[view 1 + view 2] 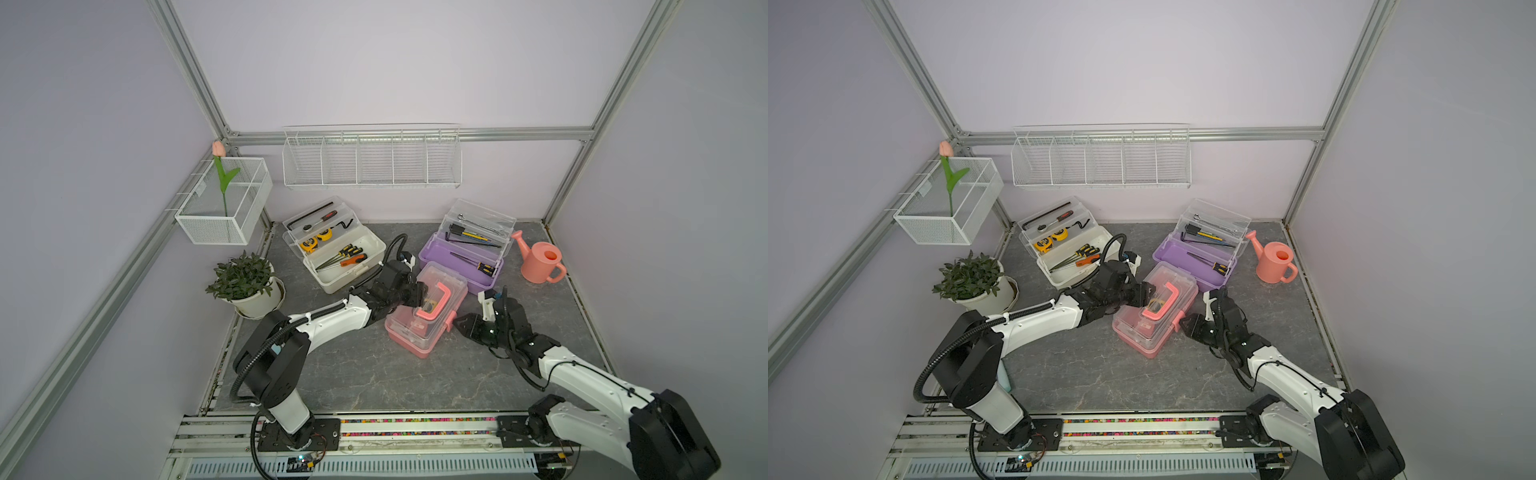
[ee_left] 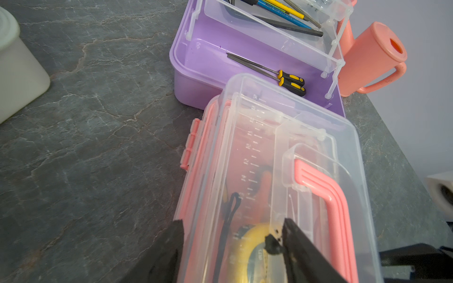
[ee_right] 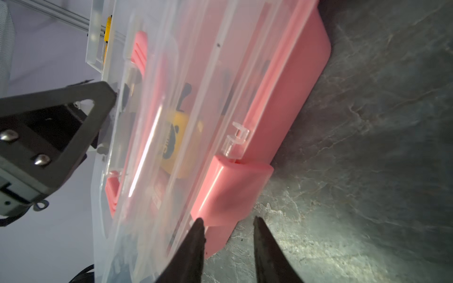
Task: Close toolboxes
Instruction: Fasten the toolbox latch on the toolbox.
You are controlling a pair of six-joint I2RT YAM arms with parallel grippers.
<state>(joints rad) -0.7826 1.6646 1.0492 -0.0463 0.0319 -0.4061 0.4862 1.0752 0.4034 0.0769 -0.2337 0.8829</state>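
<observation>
The pink toolbox (image 1: pixel 409 332) (image 1: pixel 1142 332) lies mid-table with its clear lid down and its pink handle (image 2: pixel 326 196) flat on top. My left gripper (image 1: pixel 424 297) (image 2: pixel 232 220) is open over the lid: one finger rests beside the handle, the other hangs past the box's back edge. My right gripper (image 1: pixel 459 322) (image 3: pixel 228 218) sits at the front, narrowly open, its tips just short of the pink latch (image 3: pixel 230 191), which sticks out from the box. The white toolbox (image 1: pixel 345 282) and the purple toolbox (image 1: pixel 478 284) (image 2: pixel 215 56) stand open behind, with tools inside.
A pink watering can (image 1: pixel 542 262) stands right of the purple box. A potted plant (image 1: pixel 245 282) sits at the left edge. Two white wire baskets (image 1: pixel 372 160) (image 1: pixel 224 203) hang on the back and left walls; the left one holds a tulip.
</observation>
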